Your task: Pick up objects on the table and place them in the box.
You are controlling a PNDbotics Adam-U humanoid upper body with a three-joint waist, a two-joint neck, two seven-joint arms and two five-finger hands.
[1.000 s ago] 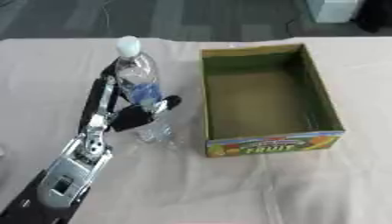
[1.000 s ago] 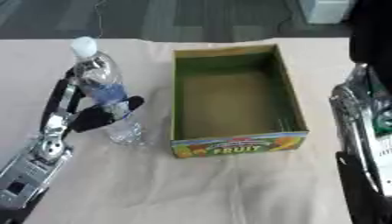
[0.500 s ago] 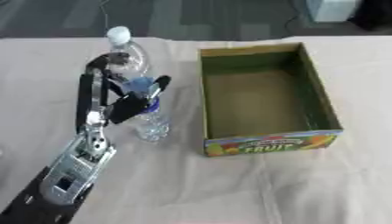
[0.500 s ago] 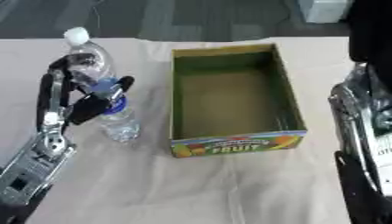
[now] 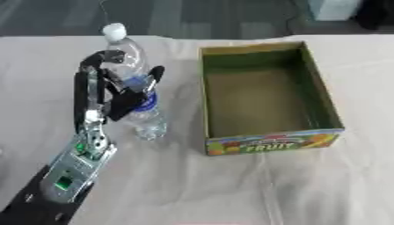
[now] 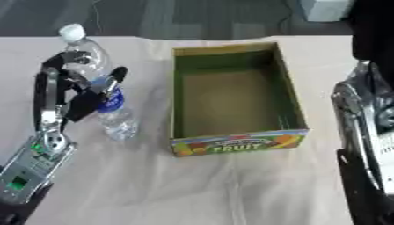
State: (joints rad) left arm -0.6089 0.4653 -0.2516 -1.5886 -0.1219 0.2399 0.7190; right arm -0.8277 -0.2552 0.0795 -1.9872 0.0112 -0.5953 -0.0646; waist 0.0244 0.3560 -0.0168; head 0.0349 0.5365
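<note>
A clear plastic water bottle (image 5: 135,85) with a white cap and a blue label leans to the upper left, its base near the cloth. My left hand (image 5: 106,90) is shut on the bottle's middle, fingers curled round it, the arm coming up from the lower left. To its right stands the open cardboard fruit box (image 5: 315,134), green inside and with nothing in it. My right arm (image 6: 369,132) shows, at the right edge of the right eye view; its hand is partly in sight.
A pale cloth (image 5: 231,184) covers the table. Dark floor lies beyond the far edge, with a light box-like thing (image 5: 335,9) at the top right.
My left hand has tipped and carried the bottle a little to the upper left, the cap now higher in the view. The box and right arm have stayed put.
</note>
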